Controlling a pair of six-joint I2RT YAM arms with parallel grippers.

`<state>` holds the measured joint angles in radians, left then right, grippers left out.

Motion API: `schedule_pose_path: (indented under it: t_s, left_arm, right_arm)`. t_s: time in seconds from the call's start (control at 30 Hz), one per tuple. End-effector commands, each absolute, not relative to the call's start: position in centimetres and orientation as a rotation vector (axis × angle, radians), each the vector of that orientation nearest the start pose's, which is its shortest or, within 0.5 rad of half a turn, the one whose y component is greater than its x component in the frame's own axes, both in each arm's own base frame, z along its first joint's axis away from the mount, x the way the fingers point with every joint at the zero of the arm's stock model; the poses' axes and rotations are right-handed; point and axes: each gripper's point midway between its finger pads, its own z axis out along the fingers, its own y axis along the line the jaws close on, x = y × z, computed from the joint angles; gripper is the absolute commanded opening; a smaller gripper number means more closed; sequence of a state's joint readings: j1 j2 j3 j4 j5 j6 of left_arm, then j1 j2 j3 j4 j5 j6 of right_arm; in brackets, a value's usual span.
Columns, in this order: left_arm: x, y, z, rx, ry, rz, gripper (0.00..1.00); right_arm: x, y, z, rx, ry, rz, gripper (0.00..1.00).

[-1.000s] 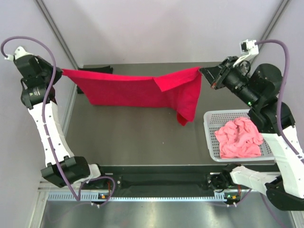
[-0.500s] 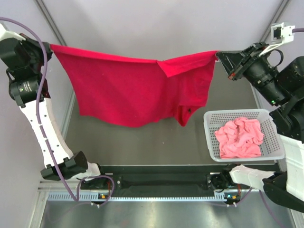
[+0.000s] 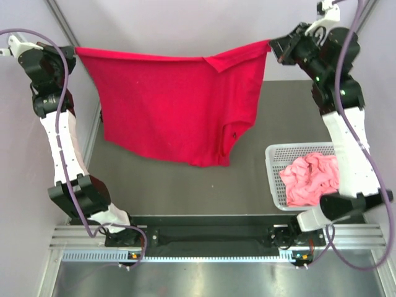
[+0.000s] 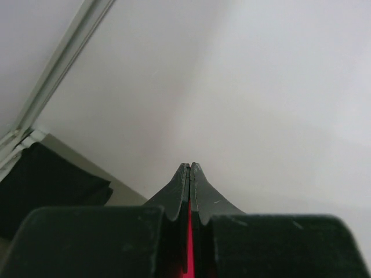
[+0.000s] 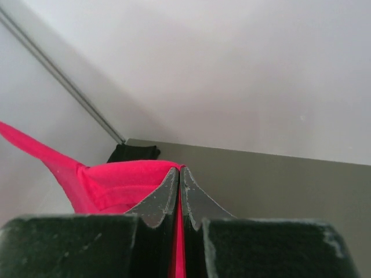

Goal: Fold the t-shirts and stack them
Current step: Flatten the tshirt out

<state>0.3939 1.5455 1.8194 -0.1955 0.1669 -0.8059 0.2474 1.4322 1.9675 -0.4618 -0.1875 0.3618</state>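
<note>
Red t-shirt [image 3: 167, 105]: hangs in the air beyond and to the left of the basket [image 3: 284, 151]. Spreads wide like a sheet, top edge pulled taut between its two upper corners, a flap folded over near the right one. Sags unevenly along the bottom, lowest on the side nearer the basket.

Pink t-shirt [image 3: 309, 179]: lies crumpled in a bunched heap inside the basket.

Black t-shirt [image 4: 52, 185]: lies folded in a flat dark rectangle well apart from the basket, far beyond it to the left.

A robot lab: plain-walled booth [image 3: 185, 25], aluminium rail [image 3: 65, 235]

red shirt [image 3: 167, 105] hung across centre, basket [image 3: 273, 179] blocking right
</note>
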Motion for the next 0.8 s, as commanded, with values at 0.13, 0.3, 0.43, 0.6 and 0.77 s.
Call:
schedule_pose_path:
  t_s: [0.13,0.3,0.43,0.6,0.77]
  left_arm:
    - [46.4,12.5,58.5,-0.584,0.989,-0.583,0.00]
    - [45.2,12.0,62.6,-0.540,0.862,-0.657,0.00]
    - [43.4,11.5,65.1,-0.505,0.815,-0.654,0.00]
    - [42.4,10.7,60.8,-0.529,0.905,-0.659,0.00]
    - [41.9,9.8,54.5,-0.610,1.045,-0.697,0.00]
  right_arm:
    - [42.9,12.4,63.0,-0.037,1.214,0.738,0.00]
    - [43.5,12.0,67.0,0.000,1.083,0.879,0.00]
    - [42.6,11.0,68.1,0.016,1.044,0.963,0.00]
    - [40.8,11.6,64.1,-0.013,1.188,0.970,0.00]
    - [39.5,11.5,57.8,0.040,1.364,0.956,0.00]
